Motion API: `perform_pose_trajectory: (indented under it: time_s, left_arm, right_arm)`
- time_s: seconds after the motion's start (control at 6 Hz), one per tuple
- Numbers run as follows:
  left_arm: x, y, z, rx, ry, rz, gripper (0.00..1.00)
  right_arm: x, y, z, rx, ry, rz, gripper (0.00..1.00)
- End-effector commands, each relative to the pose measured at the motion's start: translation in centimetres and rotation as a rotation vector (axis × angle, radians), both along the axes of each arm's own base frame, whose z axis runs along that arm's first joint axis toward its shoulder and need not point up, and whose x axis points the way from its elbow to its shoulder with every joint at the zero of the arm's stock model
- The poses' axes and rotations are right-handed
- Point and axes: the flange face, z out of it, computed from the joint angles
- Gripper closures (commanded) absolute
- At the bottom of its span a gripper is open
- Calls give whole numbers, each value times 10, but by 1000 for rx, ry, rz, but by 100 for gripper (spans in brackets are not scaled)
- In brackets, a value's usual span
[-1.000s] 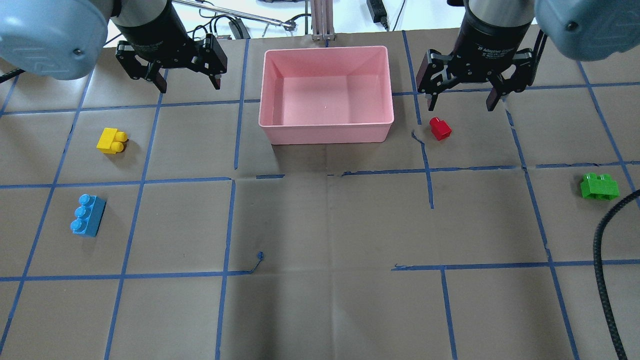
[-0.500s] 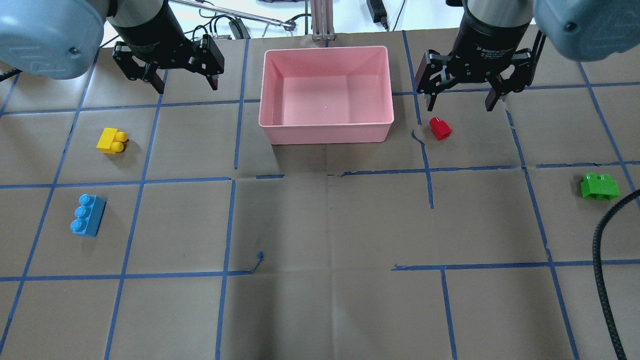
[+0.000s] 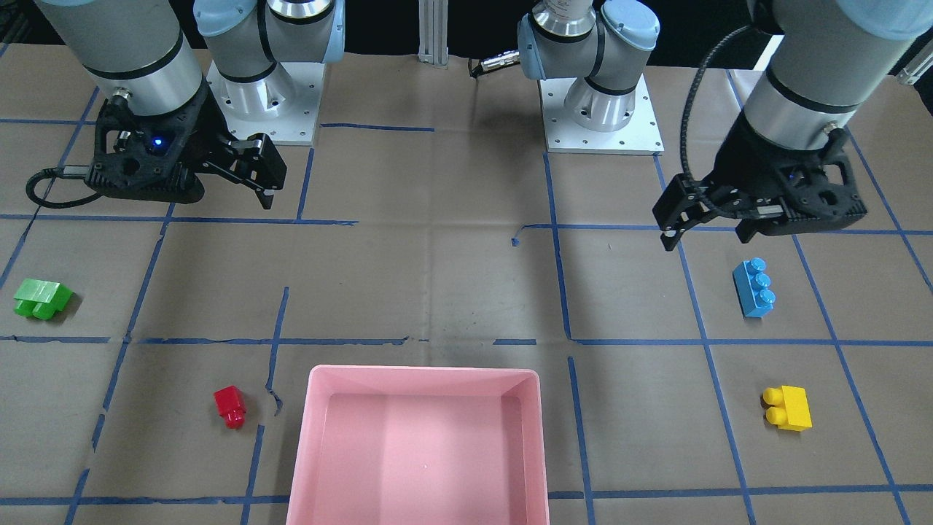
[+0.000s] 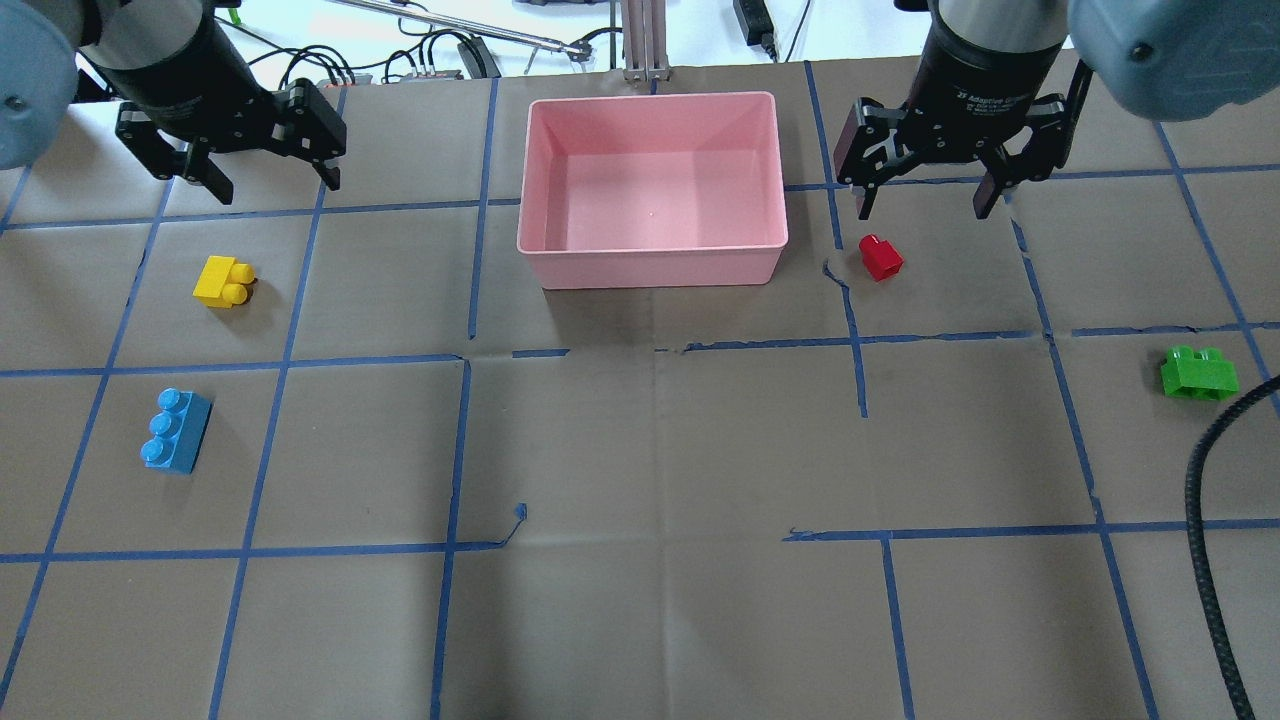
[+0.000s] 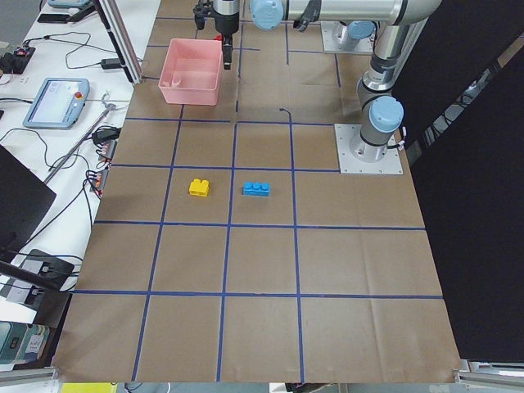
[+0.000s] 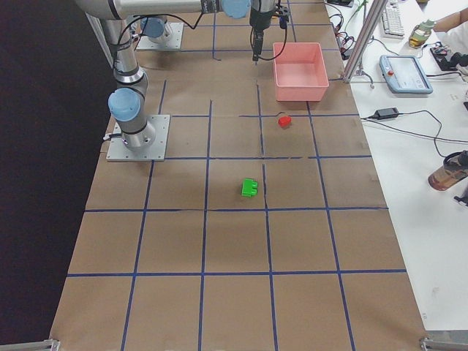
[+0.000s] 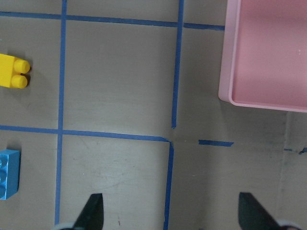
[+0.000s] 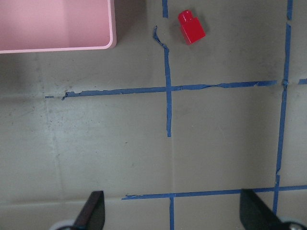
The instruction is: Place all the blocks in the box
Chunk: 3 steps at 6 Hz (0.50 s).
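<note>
The pink box (image 4: 650, 270) stands empty at the far middle of the table. The yellow brick (image 4: 224, 282) and the blue brick (image 4: 175, 430) lie at the left, the red brick (image 4: 881, 257) just right of the box, and the green brick (image 4: 1198, 373) at the far right. My left gripper (image 4: 278, 185) is open and empty, above the table beyond the yellow brick. My right gripper (image 4: 922, 210) is open and empty, hovering just beyond the red brick. The left wrist view shows the yellow brick (image 7: 12, 76), the blue brick (image 7: 8, 173) and the box (image 7: 225, 72). The right wrist view shows the red brick (image 8: 191, 27).
A black cable (image 4: 1200, 520) curves over the table's right edge near the green brick. Blue tape lines grid the brown table cover. An aluminium post (image 4: 645, 40) stands behind the box. The two robot bases (image 3: 598, 109) sit at the near edge.
My left gripper has moved left, away from the box and towards the yellow brick's side. My right gripper has barely moved. No brick has moved.
</note>
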Motion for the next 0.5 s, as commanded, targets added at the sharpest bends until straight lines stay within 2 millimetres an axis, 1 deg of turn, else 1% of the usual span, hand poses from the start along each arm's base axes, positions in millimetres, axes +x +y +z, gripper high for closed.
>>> perform_pose_trajectory:
  time_s: [0.0, 0.17, 0.33]
  left_arm:
    - [69, 11, -27, 65, 3, 52, 1]
    - [122, 16, -57, 111, 23, 52, 1]
    - [154, 16, -80, 115, 26, -69, 1]
  right_arm:
    - [-67, -17, -3, 1, -13, 85, 0]
    - [-118, -24, -5, 3, -16, 64, 0]
    - [-167, -23, -5, 9, 2, 0, 0]
